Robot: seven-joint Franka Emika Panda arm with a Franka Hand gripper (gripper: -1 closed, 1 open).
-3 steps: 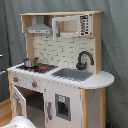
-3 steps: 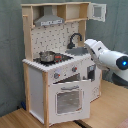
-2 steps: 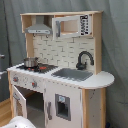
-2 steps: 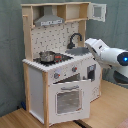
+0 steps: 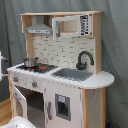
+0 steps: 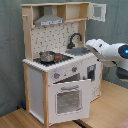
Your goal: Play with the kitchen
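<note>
White, light-wood kitchen (image 5: pixel 65 95) (black faucet (image 5: pixel 84 59))

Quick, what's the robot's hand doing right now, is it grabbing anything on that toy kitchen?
Gripper: cannot be told; the arm hides it.

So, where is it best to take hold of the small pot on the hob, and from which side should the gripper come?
Probably from above, gripping across the rim of the pot. It stands upright on the hob with its open mouth facing up, and the range hood hangs well above it, so the way down looks free. A handle is too small to judge here. The kitchen's back wall blocks any approach from behind.
</note>
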